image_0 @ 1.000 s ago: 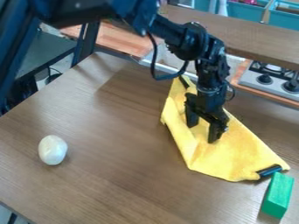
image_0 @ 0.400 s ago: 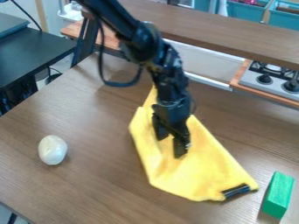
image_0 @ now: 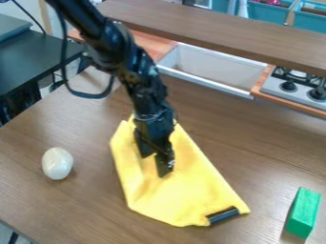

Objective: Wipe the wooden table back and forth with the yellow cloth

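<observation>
The black gripper (image_0: 155, 166) hangs down over the upper middle of a yellow cloth (image_0: 179, 196), its two fingertips against the fabric. How far apart the fingers stand on the cloth, and whether fabric is pinched between them, I cannot tell. The cloth lies spread on the wooden table, narrow at its far end and wider toward the near side. At its lower right corner a dark strip (image_0: 223, 215) shows. To the left of the cloth sits a white egg-shaped object (image_0: 57, 163). A green block (image_0: 302, 212) lies at the right.
Beyond the wooden table (image_0: 83, 209) are a white sink basin (image_0: 210, 68) and a stove (image_0: 297, 86), with a raised brown shelf (image_0: 210, 31) over them. A dark side table (image_0: 38, 59) stands at the upper left.
The gripper and the yellow cloth have moved together to the left and slightly toward the camera. The cloth's dark strip is now farther from the green block. The egg-shaped object and block have stayed put.
</observation>
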Tool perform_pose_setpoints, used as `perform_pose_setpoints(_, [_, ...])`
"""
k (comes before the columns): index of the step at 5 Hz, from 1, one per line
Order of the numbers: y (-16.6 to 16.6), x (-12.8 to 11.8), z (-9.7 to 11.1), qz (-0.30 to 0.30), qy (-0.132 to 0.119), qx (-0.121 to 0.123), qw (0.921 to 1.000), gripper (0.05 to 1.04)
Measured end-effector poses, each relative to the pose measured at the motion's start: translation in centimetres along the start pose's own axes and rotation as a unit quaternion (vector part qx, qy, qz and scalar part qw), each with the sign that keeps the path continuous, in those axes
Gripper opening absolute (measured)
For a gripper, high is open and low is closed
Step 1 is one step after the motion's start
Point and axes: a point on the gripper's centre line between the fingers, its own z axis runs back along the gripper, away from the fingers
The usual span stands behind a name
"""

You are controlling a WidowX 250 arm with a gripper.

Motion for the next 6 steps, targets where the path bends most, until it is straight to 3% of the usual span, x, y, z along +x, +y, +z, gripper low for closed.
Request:
perform_pose_setpoints(1, [0.6,-1.2,0.2,0.007,0.001,-0.003,1.0000,1.001])
perform_pose_setpoints(2, [0.2,0.1,0.1,0.011,0.006,-0.006,0.9999,1.001])
perform_pose_setpoints(4, [-1.9,5.7,-0.3,0.010,-0.001,-0.002,0.9999,1.002])
perform_pose_setpoints(6, [-4.0,10.1,-0.5,0.007,-0.007,-0.017,0.9998,1.001])
